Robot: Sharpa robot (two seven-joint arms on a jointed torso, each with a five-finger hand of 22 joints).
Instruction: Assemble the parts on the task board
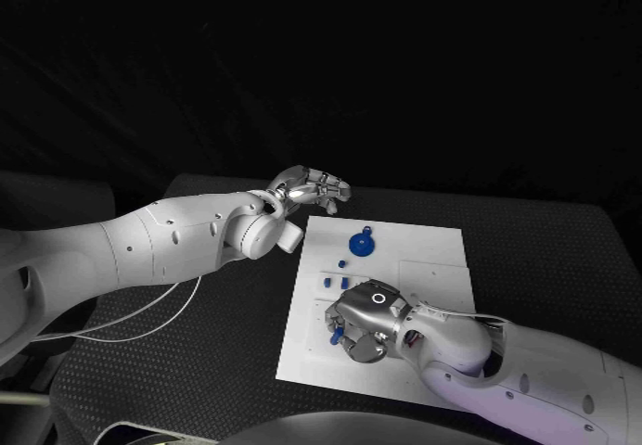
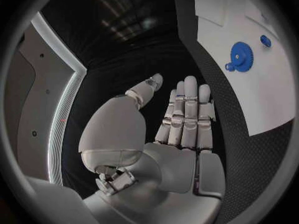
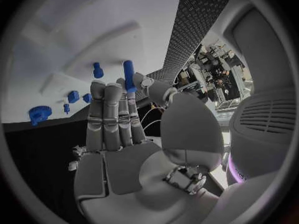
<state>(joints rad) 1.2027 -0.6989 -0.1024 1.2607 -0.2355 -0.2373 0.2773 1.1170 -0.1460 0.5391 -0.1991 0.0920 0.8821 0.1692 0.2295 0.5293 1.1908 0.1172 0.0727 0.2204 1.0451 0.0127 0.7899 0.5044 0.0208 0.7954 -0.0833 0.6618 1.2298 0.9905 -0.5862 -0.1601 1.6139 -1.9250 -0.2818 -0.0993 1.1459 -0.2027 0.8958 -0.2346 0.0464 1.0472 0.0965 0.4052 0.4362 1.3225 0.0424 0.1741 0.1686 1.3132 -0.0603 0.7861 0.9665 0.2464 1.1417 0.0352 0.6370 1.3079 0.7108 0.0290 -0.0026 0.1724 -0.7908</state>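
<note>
One blue peg (image 3: pixel 129 74) sits pinched in my right hand (image 1: pixel 364 324) above the task board (image 1: pixel 435 255) for insertion, while my left hand (image 1: pixel 311 189) hovers empty, fingers partly bent, off its far-left corner.

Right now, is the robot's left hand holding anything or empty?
Empty. The left hand has its fingers partly bent with nothing between them, off the task board.

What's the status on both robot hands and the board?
Left robot hand open, off board. Right robot hand pinching blue peg over task board. Blue gear untouched.

A robotics lab: a black-draped table (image 1: pixel 535 232), dark backdrop behind it (benches cluttered with equipment (image 3: pixel 212 69) sit beyond).
</note>
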